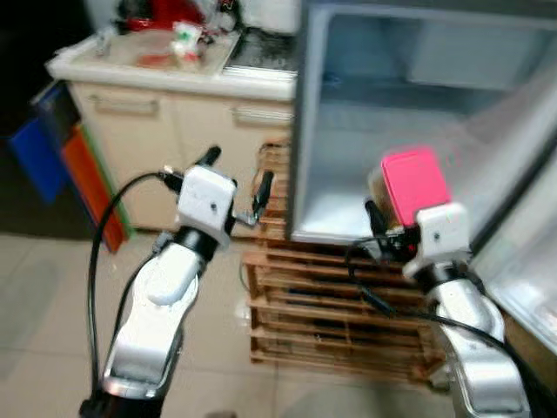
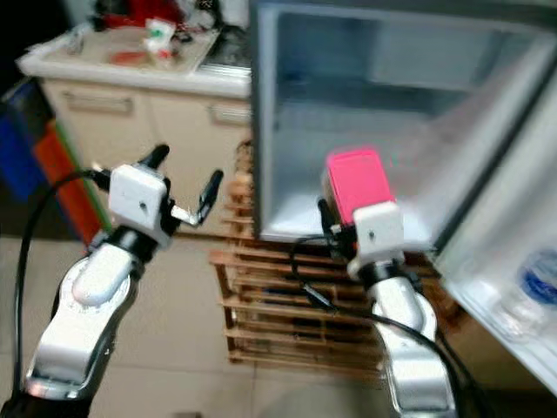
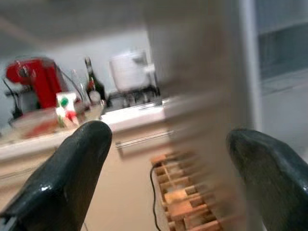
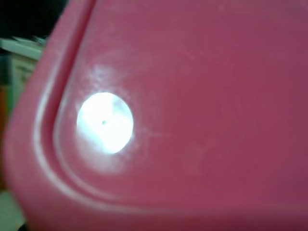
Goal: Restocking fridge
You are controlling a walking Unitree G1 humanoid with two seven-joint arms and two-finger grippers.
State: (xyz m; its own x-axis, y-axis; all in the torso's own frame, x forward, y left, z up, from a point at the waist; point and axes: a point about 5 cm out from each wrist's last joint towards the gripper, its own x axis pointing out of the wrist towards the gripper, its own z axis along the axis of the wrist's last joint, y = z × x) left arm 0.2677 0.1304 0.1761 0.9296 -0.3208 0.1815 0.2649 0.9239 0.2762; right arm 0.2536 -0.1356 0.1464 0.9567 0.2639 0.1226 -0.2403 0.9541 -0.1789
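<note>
My right gripper (image 1: pixel 387 213) is shut on a food container with a pink lid (image 1: pixel 415 185), held up in front of the open fridge (image 1: pixel 418 104) at the level of its lower edge. The pink lid (image 4: pixel 183 115) lies close against the right wrist camera. My left gripper (image 1: pixel 235 178) is open and holds nothing, raised to the left of the fridge in front of the kitchen cabinet (image 1: pixel 174 131). In the left wrist view its two black fingers (image 3: pixel 72 178) stand wide apart, pointing toward the counter and the fridge's side.
The fridge stands on a wooden pallet stack (image 1: pixel 331 305). Its door (image 2: pixel 513 261) hangs open at the right with a bottle (image 2: pixel 535 287) in its shelf. The counter (image 1: pixel 148 57) carries a red appliance (image 3: pixel 33 82), bottles and a carton. Blue and orange boards (image 1: pixel 61 165) lean at far left.
</note>
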